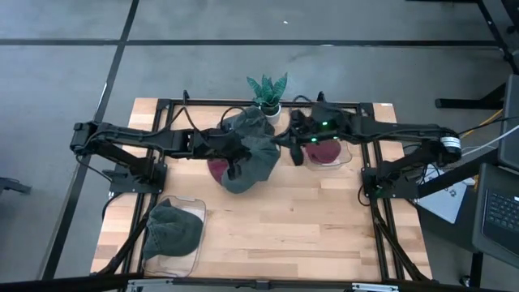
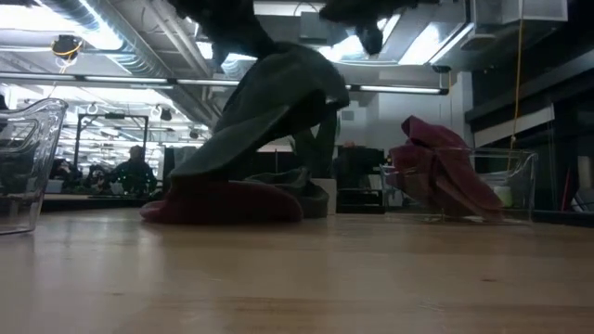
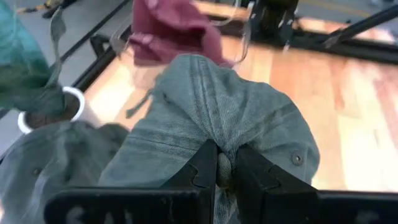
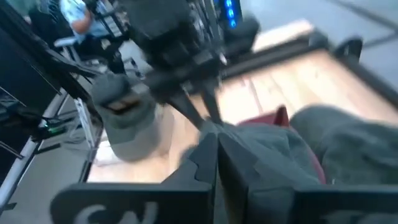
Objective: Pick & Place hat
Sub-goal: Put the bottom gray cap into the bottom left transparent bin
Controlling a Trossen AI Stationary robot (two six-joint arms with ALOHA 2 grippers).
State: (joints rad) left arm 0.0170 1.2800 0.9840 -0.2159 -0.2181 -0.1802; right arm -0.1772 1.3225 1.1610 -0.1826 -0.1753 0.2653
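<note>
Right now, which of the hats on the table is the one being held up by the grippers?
The grey-green hat at the table's middle, pinched by the left gripper and lifted over a maroon hat. The other grey hat lies in a clear tray at the front left.

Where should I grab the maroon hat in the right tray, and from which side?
Pinch the maroon hat at its raised peak, coming straight down from above: that fold sticks up past the clear tray's rim, and the walls block the sides. The left hand holds the grey hat.

three grey-green hats [image 1: 253, 158] [image 1: 174, 229] [image 1: 246, 122], two maroon hats [image 1: 219, 169] [image 1: 324, 151], two clear trays [image 1: 173, 264] [image 1: 345, 156], one potted plant [image 1: 268, 93], two grippers [image 1: 233, 151] [image 1: 285, 139]
</note>
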